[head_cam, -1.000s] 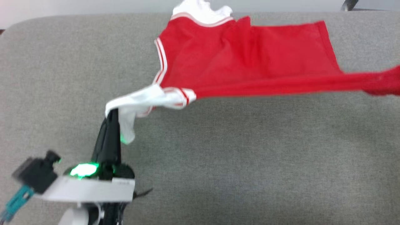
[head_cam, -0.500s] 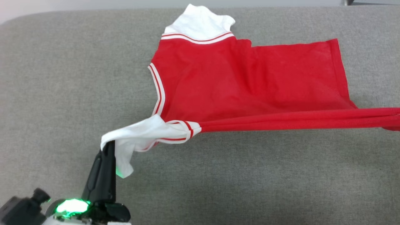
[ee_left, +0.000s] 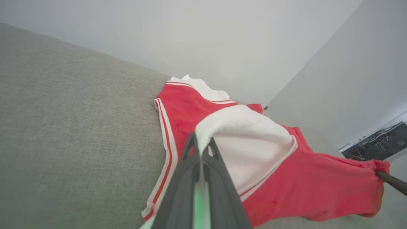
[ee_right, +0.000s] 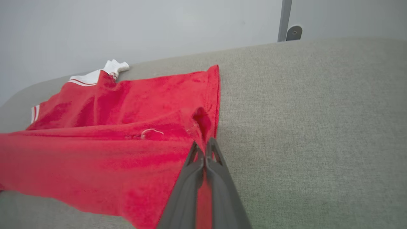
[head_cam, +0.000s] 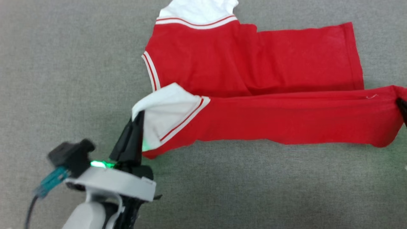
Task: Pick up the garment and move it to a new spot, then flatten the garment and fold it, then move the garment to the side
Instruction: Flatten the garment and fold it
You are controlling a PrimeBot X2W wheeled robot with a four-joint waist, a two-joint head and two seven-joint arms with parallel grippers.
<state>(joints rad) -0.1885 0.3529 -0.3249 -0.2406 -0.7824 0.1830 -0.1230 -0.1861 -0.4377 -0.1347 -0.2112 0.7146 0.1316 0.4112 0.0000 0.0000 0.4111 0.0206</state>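
The garment point(head_cam: 254, 60), a red T-shirt with white sleeves and striped trim, lies partly on the grey fabric surface point(head_cam: 63, 63), its near edge lifted and hanging between my two grippers. My left gripper point(head_cam: 139, 115) is shut on the white sleeve point(head_cam: 165, 108) at the lower left. In the left wrist view that gripper point(ee_left: 201, 144) pinches the sleeve point(ee_left: 248, 140). My right gripper point(head_cam: 401, 105) at the right edge is shut on the red hem corner; in the right wrist view it point(ee_right: 203, 146) grips the garment point(ee_right: 127, 127). No print shows.
Grey fabric surface point(ee_right: 318, 127) stretches wide to the left of and in front of the shirt. A pale wall point(ee_left: 190, 38) rises behind it, with a metal post point(ee_right: 284, 19) at the back right.
The lifted near edge, a taut narrow band before, now hangs as a wider red panel. My left gripper has moved down with the sleeve. The head camera has shifted.
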